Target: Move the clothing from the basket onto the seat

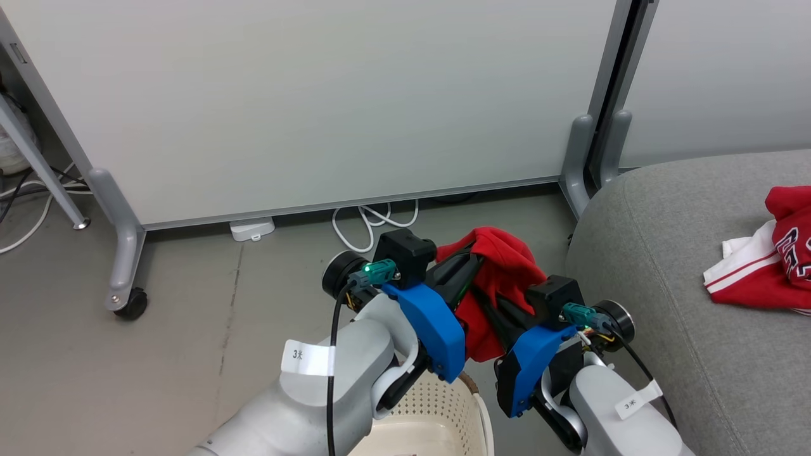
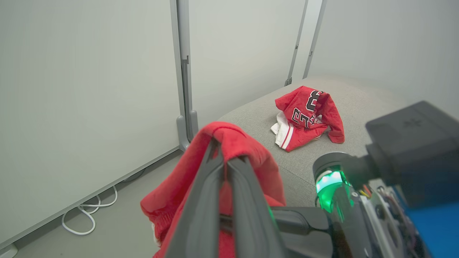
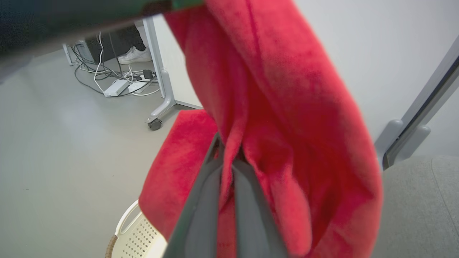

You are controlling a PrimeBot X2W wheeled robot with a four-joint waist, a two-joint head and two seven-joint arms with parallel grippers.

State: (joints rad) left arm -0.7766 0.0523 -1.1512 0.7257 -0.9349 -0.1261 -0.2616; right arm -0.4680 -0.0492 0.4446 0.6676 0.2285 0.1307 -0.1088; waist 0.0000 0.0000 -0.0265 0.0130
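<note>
1. Location. The red garment (image 1: 507,263) hangs in the air between our two hands. It is above the floor, just past the basket (image 1: 437,411) and beside the seat (image 1: 671,266). The jersey (image 2: 308,118) lies crumpled on the seat, well apart from the hands.
2. Left hand (image 2: 226,157). The fingers are pressed together on a fold of the red garment, and cloth drapes over the tips on both sides.
3. Right hand (image 3: 226,157). The fingers are closed on a second fold of the red garment, with fabric bunched around them and hanging below.
4. Handling. We judge the red garment to be light, soft and limp.
   - It holds no shape of its own and sags into loose folds from each grip point.
   - Its surface looks napped, so we expect little slip between the fingers.
   - It is not fragile.
5. Where to hold. We recommend a thick, gathered fold rather than a single layer, because a single edge may pull free.
6. Caution. The loose tail hangs near the basket rim. We judge that it may drag on the rim or on the seat edge unless it is carried high.
</note>
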